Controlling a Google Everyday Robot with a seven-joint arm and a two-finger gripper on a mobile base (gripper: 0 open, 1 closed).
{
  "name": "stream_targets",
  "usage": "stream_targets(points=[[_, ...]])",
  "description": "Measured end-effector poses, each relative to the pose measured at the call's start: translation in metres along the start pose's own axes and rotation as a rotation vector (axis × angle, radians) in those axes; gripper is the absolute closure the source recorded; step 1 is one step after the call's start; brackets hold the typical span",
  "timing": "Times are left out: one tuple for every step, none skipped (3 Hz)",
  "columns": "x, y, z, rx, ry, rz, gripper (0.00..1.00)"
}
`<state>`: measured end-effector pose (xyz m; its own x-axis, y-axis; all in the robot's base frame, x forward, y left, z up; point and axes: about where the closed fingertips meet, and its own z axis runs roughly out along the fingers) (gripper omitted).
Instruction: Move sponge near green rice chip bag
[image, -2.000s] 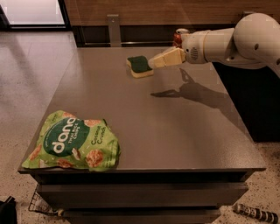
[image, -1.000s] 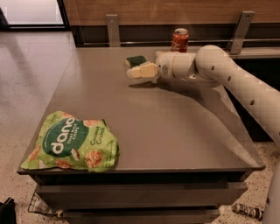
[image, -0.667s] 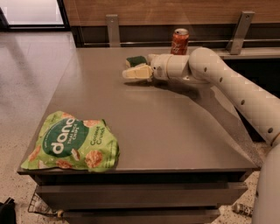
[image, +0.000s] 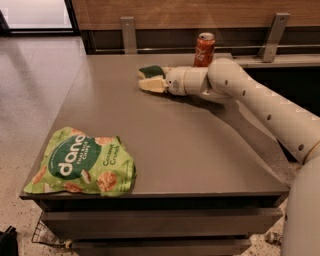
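Observation:
The sponge (image: 151, 71), dark green on top, lies at the far middle of the grey table (image: 170, 140). My gripper (image: 150, 80) is down at the table surface right at the sponge, reaching in from the right, with its pale front part in front of the sponge and hiding its lower half. The green rice chip bag (image: 82, 167) lies flat at the table's near left corner, far from the sponge and the gripper.
A red can (image: 204, 49) stands upright at the back edge, just behind my wrist. My white arm (image: 260, 105) crosses the right side of the table. A wooden wall with metal brackets runs behind. The floor drops off to the left.
My gripper came down from above and to the right of the sponge to table level against it, then shifted slightly left. The sponge seems to have moved a little left too. Bag and can are unmoved.

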<state>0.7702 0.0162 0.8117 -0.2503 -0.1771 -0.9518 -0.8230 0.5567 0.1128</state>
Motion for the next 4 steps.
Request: stream_targets(points=[[-0.0036, 0.0004, -0.0011, 0.000, 0.000, 0.000, 0.71], [-0.0053, 0.0007, -0.0015, 0.000, 0.000, 0.000, 0.94], [-0.0053, 0.0007, -0.0014, 0.000, 0.000, 0.000, 1.00], [-0.0054, 0.0013, -0.0006, -0.002, 0.000, 0.000, 1.00]])
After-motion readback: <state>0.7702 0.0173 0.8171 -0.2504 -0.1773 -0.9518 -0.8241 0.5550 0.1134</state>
